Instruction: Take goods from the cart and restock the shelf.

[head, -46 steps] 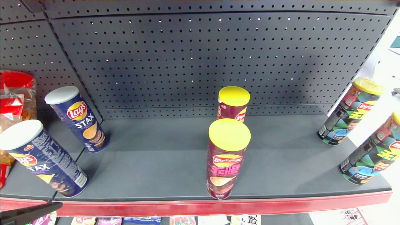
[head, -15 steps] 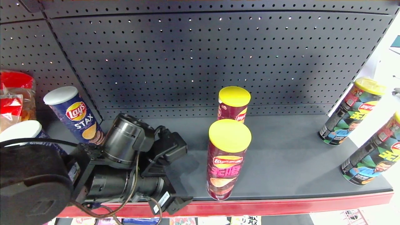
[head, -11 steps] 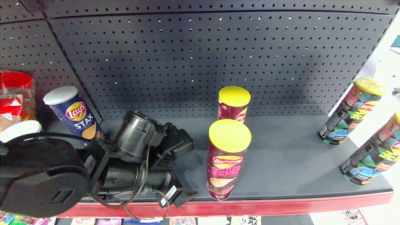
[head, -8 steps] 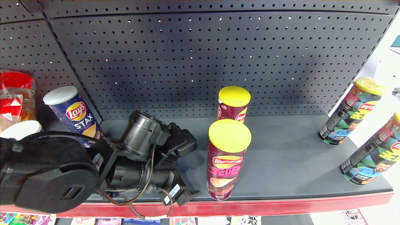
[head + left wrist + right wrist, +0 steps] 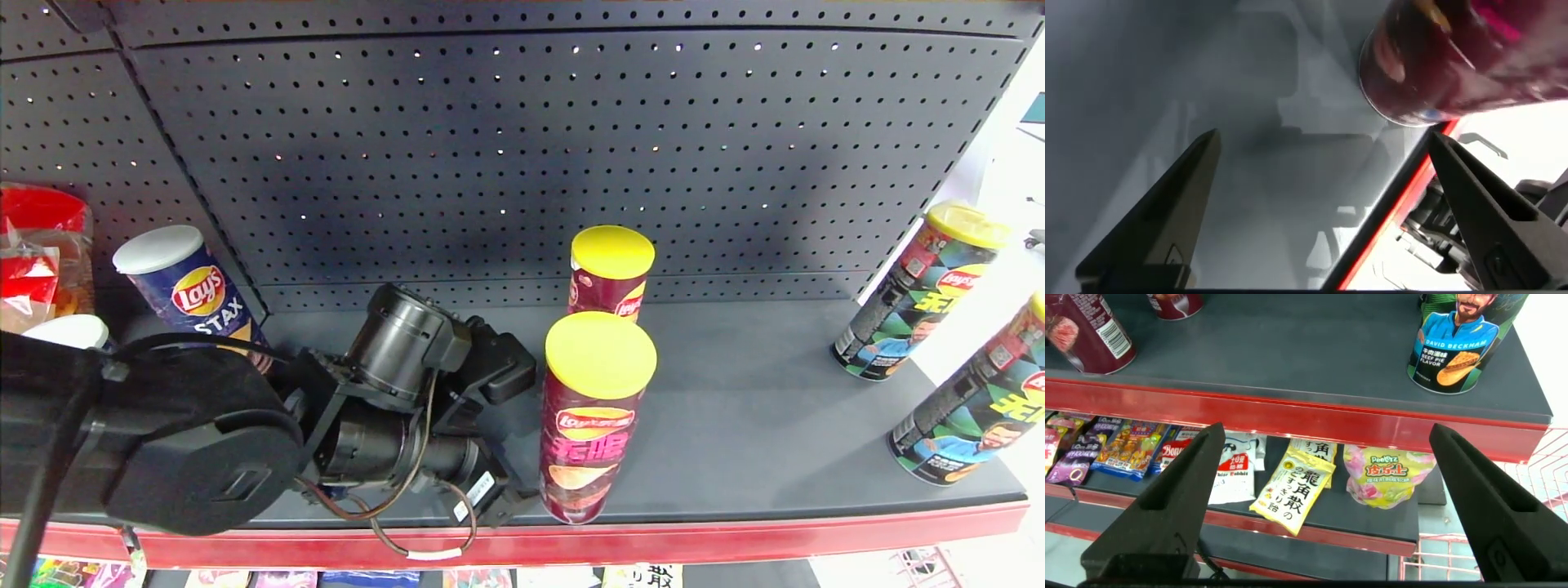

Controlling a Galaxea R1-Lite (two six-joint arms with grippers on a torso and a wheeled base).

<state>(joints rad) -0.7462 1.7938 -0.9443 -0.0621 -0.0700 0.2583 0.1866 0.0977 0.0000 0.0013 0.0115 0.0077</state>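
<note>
Shifted right since a second ago, the left gripper (image 5: 1323, 139) is now parked just left of the front can (image 5: 594, 416), fingers spread wide, nothing held. Its arm (image 5: 384, 425) is stretched out further left of that can, over the shelf (image 5: 735, 392). Right gripper (image 5: 1327, 429) is spread wide too, empty, held out to the right of that can, off the shelf. Second can (image 5: 611, 269) is stood right behind the front can.

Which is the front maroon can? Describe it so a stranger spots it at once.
Find the dark shelf with the red front lip. Near its middle stand two yellow-lidded maroon cans. Skip the rear can by the pegboard; take the front can, nearest the lip.
</note>
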